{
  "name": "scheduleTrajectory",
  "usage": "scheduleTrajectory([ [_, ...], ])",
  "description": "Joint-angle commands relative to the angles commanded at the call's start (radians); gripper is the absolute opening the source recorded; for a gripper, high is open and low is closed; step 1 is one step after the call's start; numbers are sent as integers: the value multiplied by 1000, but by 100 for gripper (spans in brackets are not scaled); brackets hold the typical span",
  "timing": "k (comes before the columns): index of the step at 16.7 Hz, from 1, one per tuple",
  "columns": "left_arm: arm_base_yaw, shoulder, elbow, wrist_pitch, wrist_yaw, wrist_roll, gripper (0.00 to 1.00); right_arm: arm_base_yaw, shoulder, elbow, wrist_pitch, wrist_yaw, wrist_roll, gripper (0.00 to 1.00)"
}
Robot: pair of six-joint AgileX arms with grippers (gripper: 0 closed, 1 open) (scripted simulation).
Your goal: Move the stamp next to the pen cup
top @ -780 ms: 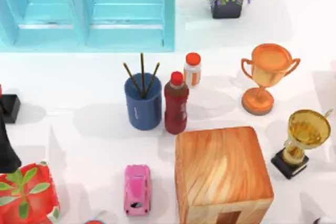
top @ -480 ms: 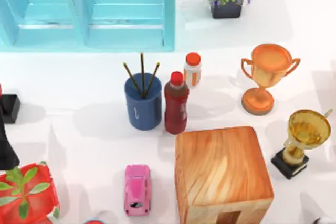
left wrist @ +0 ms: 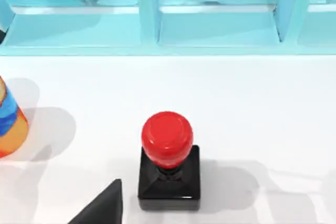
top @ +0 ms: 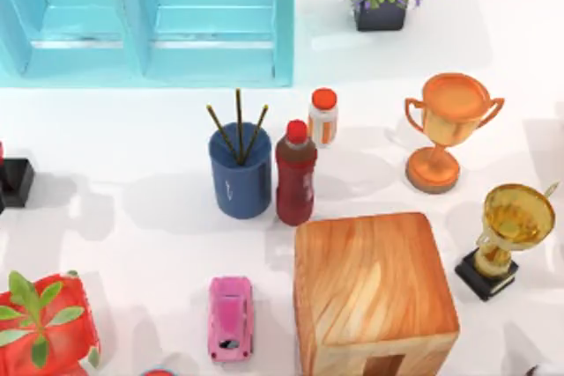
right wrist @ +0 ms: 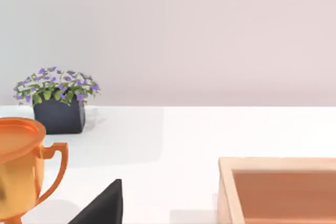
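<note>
Stamp (left wrist: 168, 163): upright on the counter (top: 141, 129), far left of the pen cup (top: 240, 173), untouched.
Left tool (left wrist: 102, 208): near the stamp; opening cannot be told; holds nothing seen.
Advice: centre over the red knob, descend straight, grip the neck.
Right tool (right wrist: 102, 205): parked.

White table (top: 132, 138), turquoise shelf unit (top: 145, 19), pale wall (right wrist: 210, 35).

Upright red-knobbed stamp (left wrist: 168, 165) at table's left edge (well apart from blue pen cup (top: 240, 175))
</note>
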Motion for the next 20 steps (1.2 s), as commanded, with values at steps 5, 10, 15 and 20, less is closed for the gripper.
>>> scheduleTrajectory([
  [5, 27, 534, 474, -348, 1, 34, 100, 0, 0, 0, 0, 0, 0, 100],
  [10, 53, 1013, 900, -659, 0, 65, 100, 0, 0, 0, 0, 0, 0, 100],
  [15, 70, 1315, 1168, -858, 0, 85, 100, 0, 0, 0, 0, 0, 0, 100],
  [20, 73, 1373, 1219, -900, 0, 89, 100, 0, 0, 0, 0, 0, 0, 100],
])
